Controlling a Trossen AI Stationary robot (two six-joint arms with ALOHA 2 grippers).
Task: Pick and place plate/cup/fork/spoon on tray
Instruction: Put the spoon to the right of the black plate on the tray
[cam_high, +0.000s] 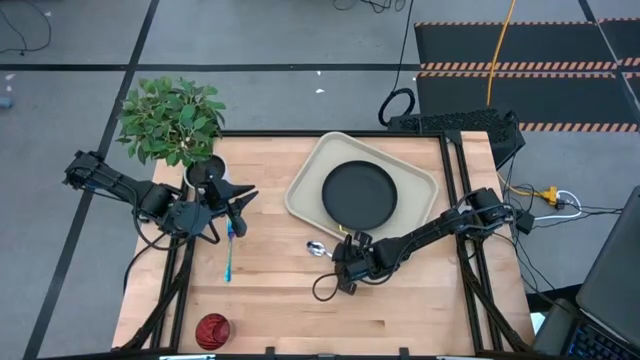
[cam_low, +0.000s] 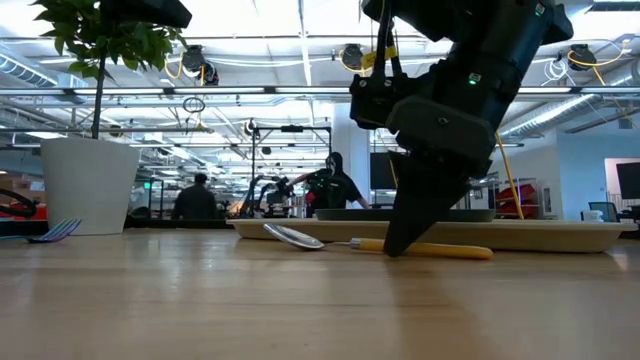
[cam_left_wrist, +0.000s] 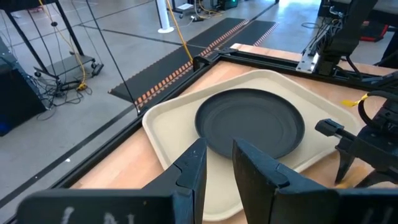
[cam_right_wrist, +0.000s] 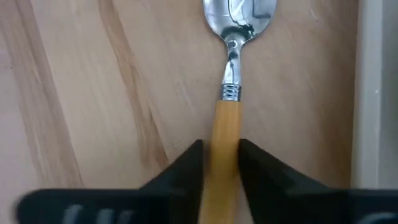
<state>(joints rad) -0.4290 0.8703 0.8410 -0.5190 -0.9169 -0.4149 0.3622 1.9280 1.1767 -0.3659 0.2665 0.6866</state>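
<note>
Right wrist view: right gripper fingers pinch the orange handle of the silver-bowled spoon, lying on the wooden table just beside the beige rectangular tray, ready for lifting; left gripper waits, fingers narrowly apart.

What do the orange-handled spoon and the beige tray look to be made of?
Orange-handled spoon: polished metal bowl, mirror reflections; handle looks like smooth plastic or painted wood, held between the right gripper fingers. Beige tray: probably matte plastic, no glare.
</note>
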